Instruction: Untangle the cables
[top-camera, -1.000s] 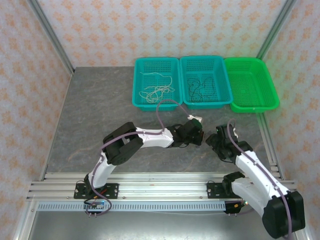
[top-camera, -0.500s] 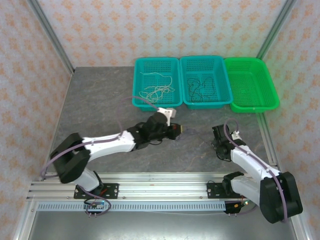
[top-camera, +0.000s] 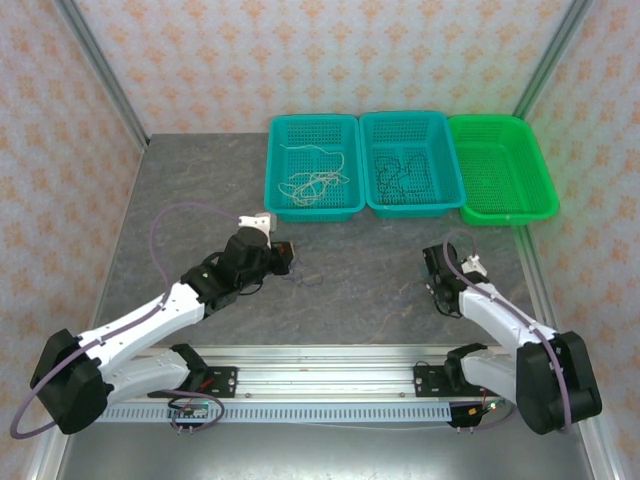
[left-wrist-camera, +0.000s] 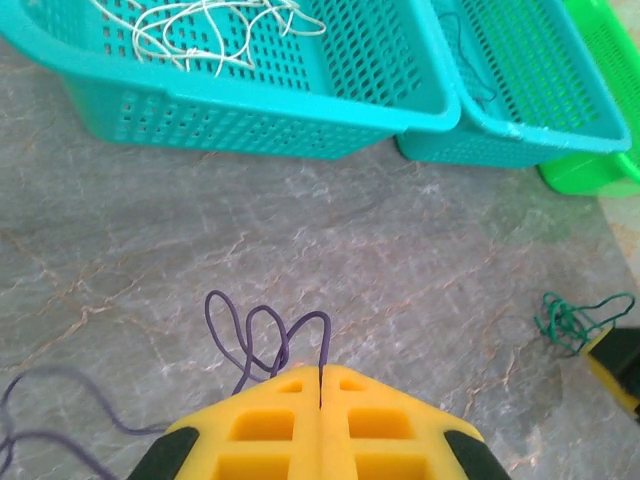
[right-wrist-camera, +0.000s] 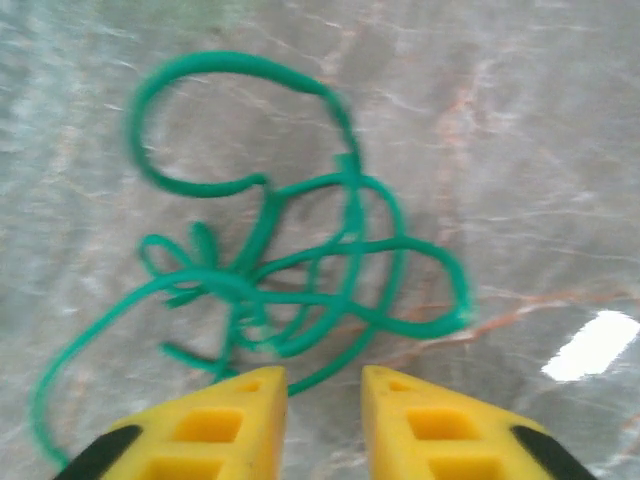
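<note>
A thin purple cable (left-wrist-camera: 262, 335) is pinched in my left gripper (left-wrist-camera: 322, 372), which is shut on it; its loops hang in the air just ahead of the yellow fingertips. From above, that gripper (top-camera: 288, 262) sits left of centre with the purple cable (top-camera: 303, 279) trailing to its right. A tangled teal-green cable (right-wrist-camera: 300, 260) lies on the table right in front of my right gripper (right-wrist-camera: 323, 385), whose jaws stand open; one strand runs by the left fingertip. The green cable (left-wrist-camera: 575, 318) also shows far right in the left wrist view. My right gripper (top-camera: 440, 288) points down at the table.
Three baskets line the back: a teal basket (top-camera: 275, 160) holding white cables (top-camera: 312, 180), a teal basket (top-camera: 452, 165) holding black cables (top-camera: 400, 175), and a green basket (top-camera: 545, 185). The left arm's thick purple hose (top-camera: 160, 225) loops over the table. An aluminium rail (top-camera: 320, 372) runs along the near edge.
The two grippers were close together mid-table; my left arm has swung left, drawing the purple cable away. The right gripper has stayed on the right, over the green cable.
</note>
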